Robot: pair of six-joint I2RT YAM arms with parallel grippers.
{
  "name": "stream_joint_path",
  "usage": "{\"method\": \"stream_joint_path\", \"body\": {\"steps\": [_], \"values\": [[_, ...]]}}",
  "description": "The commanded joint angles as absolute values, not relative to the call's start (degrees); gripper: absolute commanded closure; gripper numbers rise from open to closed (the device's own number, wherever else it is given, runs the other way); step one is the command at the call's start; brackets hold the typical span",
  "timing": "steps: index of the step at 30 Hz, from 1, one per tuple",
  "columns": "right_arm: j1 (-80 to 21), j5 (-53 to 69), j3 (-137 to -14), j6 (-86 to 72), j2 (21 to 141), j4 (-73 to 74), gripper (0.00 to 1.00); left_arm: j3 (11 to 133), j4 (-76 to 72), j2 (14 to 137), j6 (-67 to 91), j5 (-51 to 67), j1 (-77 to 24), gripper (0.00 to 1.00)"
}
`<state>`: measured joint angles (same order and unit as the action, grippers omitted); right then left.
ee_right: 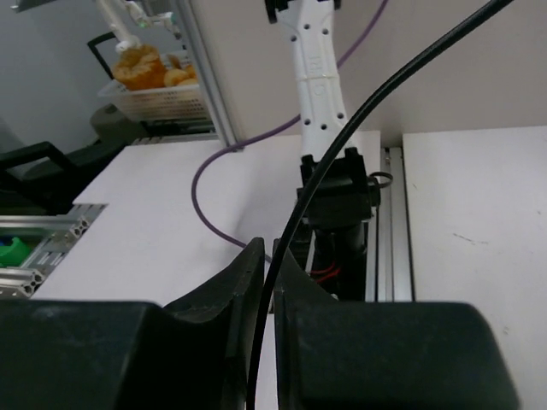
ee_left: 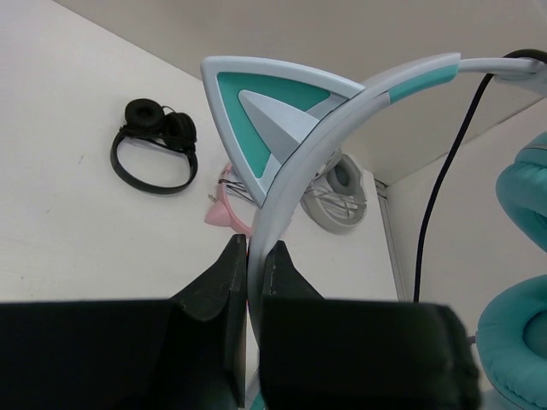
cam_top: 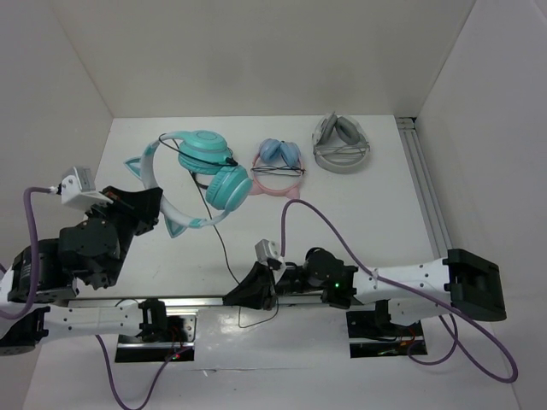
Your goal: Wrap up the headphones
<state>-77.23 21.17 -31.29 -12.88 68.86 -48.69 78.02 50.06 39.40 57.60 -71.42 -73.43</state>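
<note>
Two-arm rig. The left arm (cam_top: 85,248) and right arm (cam_top: 410,282) have white links and black joint housings. A purple cable (cam_top: 31,220) trails from each arm. A white camera block (cam_top: 77,181) sits at each wrist. A green LED (cam_top: 339,286) glows on the right arm. The left gripper (ee_left: 254,252) and right gripper (ee_right: 269,254) have matte black, wedge-shaped fingers.

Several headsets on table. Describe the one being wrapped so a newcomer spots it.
On the white table, look left of the pink-banded pair and the grey pair. The headphones are held by the left fingers. Only they have teal cups and teal cat ears, with a long black cable.
</note>
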Motion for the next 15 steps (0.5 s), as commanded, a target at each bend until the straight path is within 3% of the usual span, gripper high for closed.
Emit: {"method": "stream_joint_path", "body": {"steps": [1, 10, 15], "values": [[-78.75, 23.99, -32.61, -14.85, 69.35, -56.69, 0.84, 80.33, 45.88, 39.73, 60.29, -76.11, -73.3, 1.0], [-84.37, 22.06, -33.13, -14.85, 69.35, -56.69, 0.73, 76.91, 46.49, 41.39, 56.78, -84.02, -73.3, 1.0], [-85.61, 22.06, -34.98, -13.72, 69.35, -53.97, 0.73, 74.89, 43.34, 44.2, 53.53, -86.04, -73.3, 1.0]]}}
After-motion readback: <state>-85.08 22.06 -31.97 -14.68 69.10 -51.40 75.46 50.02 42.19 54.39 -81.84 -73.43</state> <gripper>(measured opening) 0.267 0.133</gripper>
